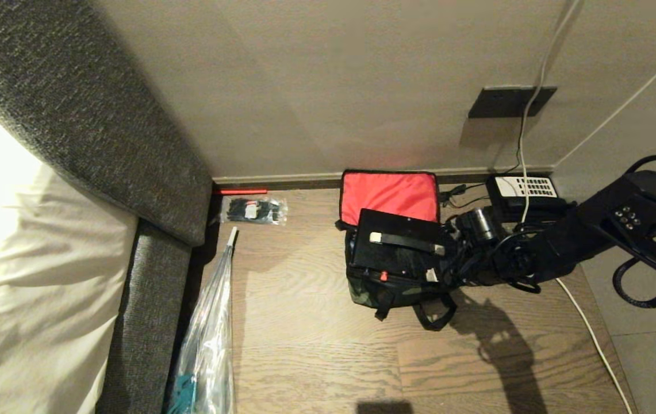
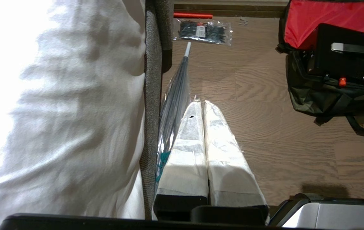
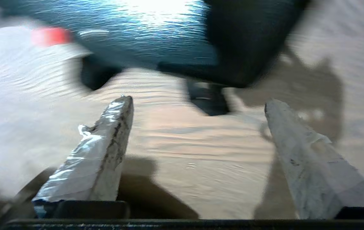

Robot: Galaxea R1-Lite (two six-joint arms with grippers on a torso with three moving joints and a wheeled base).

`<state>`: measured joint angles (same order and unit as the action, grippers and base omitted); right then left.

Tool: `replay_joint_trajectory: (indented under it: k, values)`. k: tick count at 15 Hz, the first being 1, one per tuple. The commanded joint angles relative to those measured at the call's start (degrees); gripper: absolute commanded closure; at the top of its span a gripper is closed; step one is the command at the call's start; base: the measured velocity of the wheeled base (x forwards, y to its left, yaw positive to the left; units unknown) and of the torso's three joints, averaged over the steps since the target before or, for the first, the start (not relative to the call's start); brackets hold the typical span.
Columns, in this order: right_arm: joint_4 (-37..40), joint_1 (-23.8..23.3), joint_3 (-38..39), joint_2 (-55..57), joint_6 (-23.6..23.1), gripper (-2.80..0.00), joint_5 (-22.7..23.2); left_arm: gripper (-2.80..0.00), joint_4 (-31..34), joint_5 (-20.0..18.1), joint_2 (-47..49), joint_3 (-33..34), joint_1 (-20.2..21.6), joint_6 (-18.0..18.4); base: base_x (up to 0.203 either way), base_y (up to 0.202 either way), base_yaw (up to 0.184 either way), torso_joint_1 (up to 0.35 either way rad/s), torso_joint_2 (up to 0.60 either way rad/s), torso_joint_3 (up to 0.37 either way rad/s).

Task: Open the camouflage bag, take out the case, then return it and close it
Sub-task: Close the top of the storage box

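On a wood floor [image 1: 316, 356] by the wall: bag [image 1: 396, 290] unzipped, red-lined flap [image 1: 390, 195] thrown back against the baseboard, case [image 1: 399, 248] sitting in the opening, handle [image 1: 407, 241] up, red latch [image 1: 384, 276] facing front. Right gripper [image 3: 197, 105] at the bag's right side, fingers [image 3: 105, 153] spread wide, holding nothing. Left gripper [image 2: 203, 103] parked beside the bed [image 2: 57, 111], fingers [image 2: 188, 143] pressed together. Phone [image 1: 523, 192] behind the arm; umbrella [image 1: 213, 333] and packet [image 1: 253, 210] lying to the left.

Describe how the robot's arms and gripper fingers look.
The right arm is black, with dark cables looped around its wrist and round screw heads further up. The right gripper and the left gripper each have long tapered fingers wrapped in whitish tape.
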<state>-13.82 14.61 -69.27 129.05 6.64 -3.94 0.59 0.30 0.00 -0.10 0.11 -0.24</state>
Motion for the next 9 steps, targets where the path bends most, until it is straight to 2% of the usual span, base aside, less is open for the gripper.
replay_joint_trajectory:
  k: [1, 5, 9]
  values:
    - [-0.2, 3.0, 0.1, -0.7, 0.1, -2.80, 0.1, 0.00, 0.0, 0.0, -0.1, 0.0, 0.0, 0.0, 0.000, 0.000, 0.000, 0.000, 0.00, 0.000]
    - [-0.8, 8.2, -0.6, 0.1, -0.4, -2.80, -1.0, 0.00, 0.0, 0.0, -0.1, 0.0, 0.0, 0.0, 0.000, 0.000, 0.000, 0.000, 0.00, 0.000]
    - [-2.6, 11.0, 0.3, 0.2, -0.1, -2.80, -5.1, 0.00, 0.0, 0.0, -0.1, 0.0, 0.0, 0.0, 0.000, 0.000, 0.000, 0.000, 0.00, 0.000]
